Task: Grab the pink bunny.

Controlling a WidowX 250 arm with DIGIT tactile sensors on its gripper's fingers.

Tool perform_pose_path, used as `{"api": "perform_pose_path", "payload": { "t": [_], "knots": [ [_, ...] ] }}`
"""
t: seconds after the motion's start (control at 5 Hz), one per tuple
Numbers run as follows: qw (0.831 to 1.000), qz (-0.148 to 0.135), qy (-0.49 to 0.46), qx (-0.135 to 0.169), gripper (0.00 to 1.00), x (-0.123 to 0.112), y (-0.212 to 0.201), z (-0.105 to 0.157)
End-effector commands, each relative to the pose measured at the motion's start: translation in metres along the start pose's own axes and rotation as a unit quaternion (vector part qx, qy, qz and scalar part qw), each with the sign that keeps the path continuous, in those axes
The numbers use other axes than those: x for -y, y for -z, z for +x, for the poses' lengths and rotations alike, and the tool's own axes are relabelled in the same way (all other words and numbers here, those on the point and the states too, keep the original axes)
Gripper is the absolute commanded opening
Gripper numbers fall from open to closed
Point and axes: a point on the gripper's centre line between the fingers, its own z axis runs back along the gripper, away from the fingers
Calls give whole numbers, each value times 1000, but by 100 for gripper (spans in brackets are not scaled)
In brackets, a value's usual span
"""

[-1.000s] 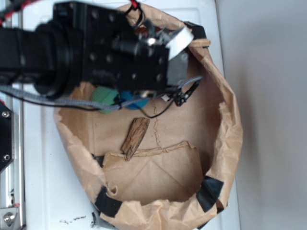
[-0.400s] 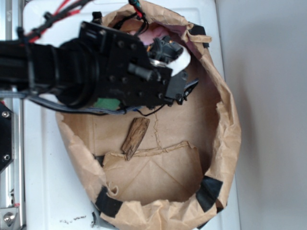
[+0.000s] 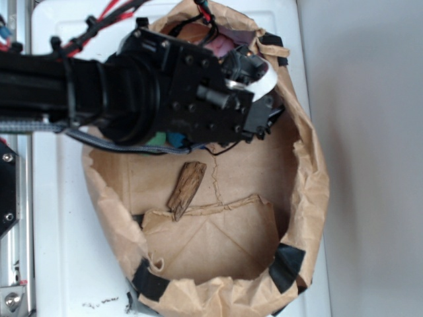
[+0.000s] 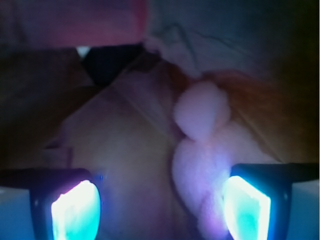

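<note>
The black robot gripper [image 4: 160, 207] has moved farther into the brown paper bag [image 3: 310, 198], fingers spread wide beside the soft pink plush bunny [image 4: 200, 150].

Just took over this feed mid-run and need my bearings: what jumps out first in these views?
The black arm fills the upper left of the exterior view, reaching into a crumpled brown paper bag. In the wrist view the gripper is open, glowing pads at the bottom corners, with the pink bunny lying between them, nearer the right-hand pad. A wooden piece lies mid-bag.
</note>
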Motion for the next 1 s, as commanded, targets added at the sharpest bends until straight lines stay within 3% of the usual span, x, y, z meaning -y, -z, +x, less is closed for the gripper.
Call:
{"api": "perform_pose_path", "payload": {
  "t": [0.0, 0.2, 0.6, 0.8],
  "knots": [
    [999, -17, 12, -42, 100, -27, -41, 26],
    [999, -14, 13, -27, 100, -42, -40, 26],
    [999, 28, -7, 33, 100, -28, -1, 19],
    [998, 33, -8, 43, 100, -22, 5, 15]
  ]
}}
